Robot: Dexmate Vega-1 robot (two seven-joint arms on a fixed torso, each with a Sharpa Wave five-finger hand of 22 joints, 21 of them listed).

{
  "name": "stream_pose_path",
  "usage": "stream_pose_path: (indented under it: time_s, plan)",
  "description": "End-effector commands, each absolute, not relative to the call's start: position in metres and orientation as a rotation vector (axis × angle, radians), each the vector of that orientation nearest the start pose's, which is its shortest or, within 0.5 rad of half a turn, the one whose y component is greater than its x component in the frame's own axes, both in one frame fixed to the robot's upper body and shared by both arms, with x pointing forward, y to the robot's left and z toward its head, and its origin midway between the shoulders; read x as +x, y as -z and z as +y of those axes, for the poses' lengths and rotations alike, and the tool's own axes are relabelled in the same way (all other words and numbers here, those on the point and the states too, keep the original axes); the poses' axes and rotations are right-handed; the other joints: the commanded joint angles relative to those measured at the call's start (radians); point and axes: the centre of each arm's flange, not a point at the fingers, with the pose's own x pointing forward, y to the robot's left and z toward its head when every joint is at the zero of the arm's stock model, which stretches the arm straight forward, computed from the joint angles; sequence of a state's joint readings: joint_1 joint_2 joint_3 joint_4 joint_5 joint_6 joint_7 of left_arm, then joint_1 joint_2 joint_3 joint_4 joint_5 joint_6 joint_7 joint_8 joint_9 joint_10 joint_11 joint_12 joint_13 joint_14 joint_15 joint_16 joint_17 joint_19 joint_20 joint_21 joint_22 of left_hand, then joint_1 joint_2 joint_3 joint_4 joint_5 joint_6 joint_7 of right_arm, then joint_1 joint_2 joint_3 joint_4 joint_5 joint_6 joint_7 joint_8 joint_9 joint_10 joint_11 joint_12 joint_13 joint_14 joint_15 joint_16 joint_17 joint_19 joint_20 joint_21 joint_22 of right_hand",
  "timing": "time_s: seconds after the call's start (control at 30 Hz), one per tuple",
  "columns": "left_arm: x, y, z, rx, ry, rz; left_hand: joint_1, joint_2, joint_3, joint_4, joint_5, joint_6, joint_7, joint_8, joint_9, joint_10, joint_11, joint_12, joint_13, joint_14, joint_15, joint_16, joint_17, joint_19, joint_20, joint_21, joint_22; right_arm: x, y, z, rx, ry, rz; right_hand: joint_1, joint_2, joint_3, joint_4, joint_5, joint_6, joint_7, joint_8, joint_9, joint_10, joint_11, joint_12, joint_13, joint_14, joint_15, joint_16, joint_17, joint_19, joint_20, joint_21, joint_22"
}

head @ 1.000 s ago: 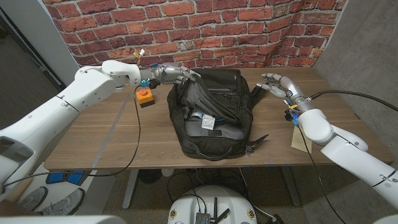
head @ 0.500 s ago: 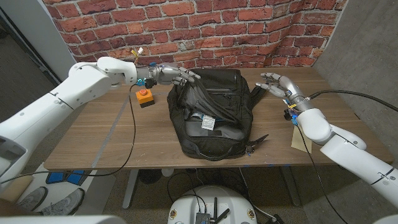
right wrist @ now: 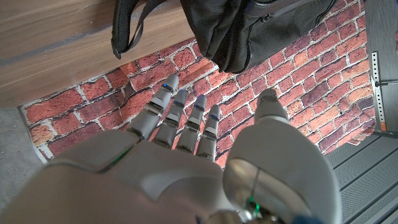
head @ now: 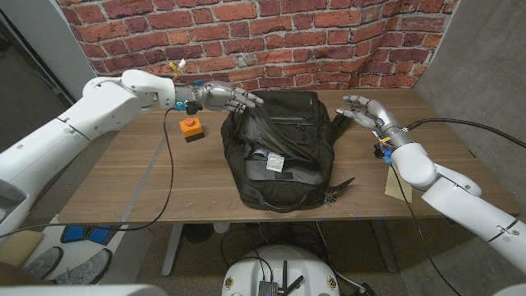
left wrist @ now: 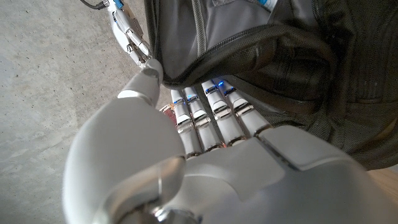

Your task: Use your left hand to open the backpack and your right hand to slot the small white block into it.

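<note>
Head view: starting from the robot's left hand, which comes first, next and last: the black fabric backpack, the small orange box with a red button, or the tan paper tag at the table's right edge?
1. Black fabric backpack: the left hand is at its top left edge.
2. Small orange box with a red button: just in front of the hand, on its left.
3. Tan paper tag: far across the table, by the right arm.

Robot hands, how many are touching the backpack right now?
1. The left hand is letting go of the opened edge of the backpack at its far left corner. The right hand hovers open beside the backpack's right side, apart from it.
</note>
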State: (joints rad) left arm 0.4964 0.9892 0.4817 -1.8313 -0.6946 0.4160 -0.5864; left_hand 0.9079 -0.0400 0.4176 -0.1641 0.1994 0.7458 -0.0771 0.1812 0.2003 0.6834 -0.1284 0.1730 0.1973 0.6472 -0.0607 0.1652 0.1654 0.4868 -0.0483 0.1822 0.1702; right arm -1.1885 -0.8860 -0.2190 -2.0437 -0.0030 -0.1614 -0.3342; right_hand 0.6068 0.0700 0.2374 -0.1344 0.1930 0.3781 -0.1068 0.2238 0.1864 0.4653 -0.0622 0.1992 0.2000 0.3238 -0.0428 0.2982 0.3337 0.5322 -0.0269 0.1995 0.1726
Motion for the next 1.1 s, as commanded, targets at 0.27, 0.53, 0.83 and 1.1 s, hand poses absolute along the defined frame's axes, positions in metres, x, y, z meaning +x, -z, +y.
stream_pose_path:
  time_s: [0.27, 0.53, 0.83, 1.1]
  plan:
    - [0.544, -0.146, 0.245, 0.653, 0.846, -0.316, -0.040, -0.027, -0.056, 0.011, -0.007, -0.106, 0.003, -0.002, -0.010, -0.142, 0.019, 0.001, -0.012, -0.158, -0.034, 0.001, 0.000, -0.118, -0.052, -0.007, -0.002, 0.520, -0.015, -0.293, -0.793, 0.130, -0.689, 0.007, 0.006, 0.001, -0.004, 0.009, 0.008, 0.002, -0.005, -0.001, -0.002, 0.001, -0.001, 0.002, -0.005, -0.030, -0.005, 0.002, -0.002, 0.002, -0.001, 0.002]
    - [0.547, -0.147, 0.243, 0.650, 0.851, -0.332, -0.087, -0.023, -0.089, 0.021, -0.012, -0.187, 0.010, -0.004, -0.016, -0.282, 0.051, -0.002, -0.019, -0.291, 0.004, 0.001, 0.000, -0.223, -0.048, -0.010, -0.004, 0.523, -0.015, -0.294, -0.791, 0.128, -0.689, 0.006, 0.007, 0.000, -0.005, 0.009, 0.008, 0.001, -0.007, -0.001, -0.004, 0.001, -0.002, 0.002, -0.005, -0.029, -0.005, 0.002, -0.002, 0.002, -0.001, 0.002]
    - [0.548, -0.145, 0.242, 0.629, 0.794, -0.378, -0.164, 0.003, -0.119, 0.035, -0.014, -0.326, 0.010, -0.012, -0.021, -0.431, 0.083, 0.003, -0.021, -0.442, 0.039, 0.001, 0.000, -0.335, -0.035, -0.008, -0.004, 0.527, -0.014, -0.299, -0.779, 0.133, -0.680, 0.005, 0.007, 0.000, -0.006, 0.009, 0.007, 0.001, -0.010, 0.000, -0.004, 0.000, -0.001, 0.002, -0.008, -0.030, -0.007, 0.001, -0.004, 0.003, -0.001, 0.002]
    - [0.549, -0.144, 0.241, 0.598, 0.734, -0.441, -0.194, 0.011, -0.128, 0.038, -0.016, -0.379, -0.007, -0.011, -0.022, -0.476, 0.074, 0.003, -0.021, -0.479, 0.044, 0.002, 0.000, -0.360, -0.037, -0.006, -0.004, 0.534, -0.015, -0.305, -0.744, 0.133, -0.680, -0.002, 0.008, -0.002, -0.005, 0.009, 0.001, 0.001, -0.015, 0.000, -0.017, 0.003, -0.006, 0.002, -0.019, -0.026, -0.013, 0.000, -0.008, 0.003, -0.003, 0.002]
